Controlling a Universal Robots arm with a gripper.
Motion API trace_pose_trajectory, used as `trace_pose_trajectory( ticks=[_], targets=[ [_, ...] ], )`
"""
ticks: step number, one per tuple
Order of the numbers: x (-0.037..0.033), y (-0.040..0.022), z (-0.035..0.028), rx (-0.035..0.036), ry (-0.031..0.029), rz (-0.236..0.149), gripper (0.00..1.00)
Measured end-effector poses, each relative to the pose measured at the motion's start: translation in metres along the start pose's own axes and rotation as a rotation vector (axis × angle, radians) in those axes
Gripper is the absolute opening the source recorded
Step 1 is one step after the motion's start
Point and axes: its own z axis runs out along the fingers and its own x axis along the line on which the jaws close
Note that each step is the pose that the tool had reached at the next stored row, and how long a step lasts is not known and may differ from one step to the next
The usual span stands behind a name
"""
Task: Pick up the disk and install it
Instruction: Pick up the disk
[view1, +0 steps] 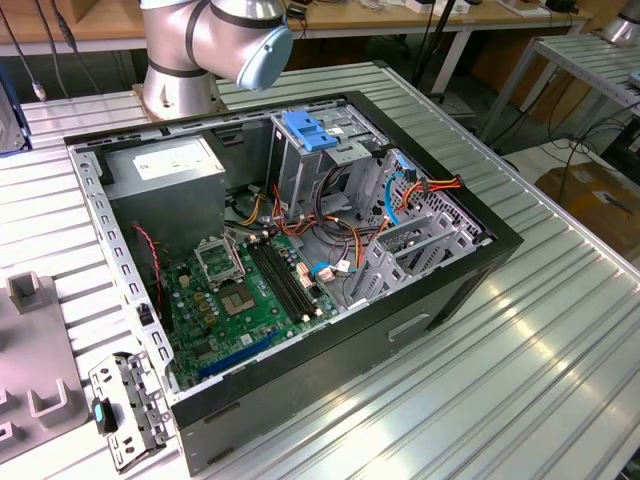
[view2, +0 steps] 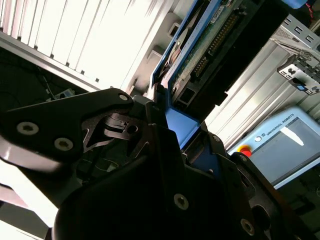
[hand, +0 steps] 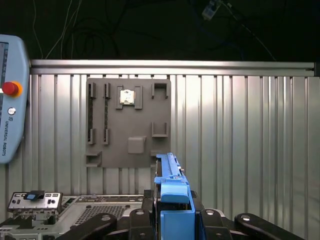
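- The gripper (hand: 172, 216) was clenched on the disk (hand: 172, 186). Its matte black fingers (hand: 134, 220), jointed and studded with round screw heads, pressed against the carrier from either side.
- In the second wrist view, the gripper (view2: 167, 131) clamped the end of the disk (view2: 202, 47). That view showed a glossy bright blue plastic rail, a green circuit board with a row of connector pins, and dark flat casing.
- In the first wrist view, the disk stood edge-on as a narrow blue slab, held up off the table (hand: 240, 125) and nearer the camera than the fixture plate (hand: 127, 125).
- The table was ribbed aluminium, its long parallel grooves catching the light.
- The fixture plate was a flat, dull grey rectangle with raised brackets and slots. One of its recesses held a small shiny metal piece (hand: 127, 96).
- Just beside the plate lay a perforated bare-metal bracket (hand: 32, 200) with a small blue tab.
- Near the plate's other side sat a pale grey teach pendant (hand: 10, 115) with a red button.
- In the exterior view, the open black computer case (view1: 300, 250) lay to the exterior view's right of the plate (view1: 30, 345), with a green motherboard and loose cables inside.
- Beyond the case rose the arm (view1: 215, 40), smooth silver with a pale blue cap.
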Motion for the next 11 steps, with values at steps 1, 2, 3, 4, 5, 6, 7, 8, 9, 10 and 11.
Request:
trace_pose_trajectory(
  ticks=[1, 2, 3, 4, 5, 6, 7, 8, 9, 10, 11],
  targets=[
    [0.0, -0.0014, 0.0, 0.0, 0.0, 0.0, 0.37],
    [0.0, -0.0026, 0.0, 0.0, 0.0, 0.0, 0.37],
    [0.0, -0.0045, 0.0, 0.0001, 0.0, 0.0, 0.37],
    [0.0, -0.0063, 0.0, 0.0, 0.0, 0.0, 0.37],
    [0.0, -0.0074, 0.0, 0.0, 0.0, 0.0, 0.37],
    [-0.0001, -0.0086, 0.0, 0.0001, 0.0, 0.0, 0.37],
    [0.0, -0.0092, 0.0, 0.0, 0.0, 0.0, 0.37],
    [0.0001, -0.0093, 0.0, 0.0, 0.0, 0.0, 0.37],
    [0.0004, -0.0096, 0.0, 0.0, 0.0, 0.0, 0.37],
    [0.0009, -0.0097, 0.0, 0.0001, 0.0, 0.0, 0.37],
    [0.0028, -0.0101, 0.0001, 0.0, 0.0, 0.0, 0.37]
  ],
)
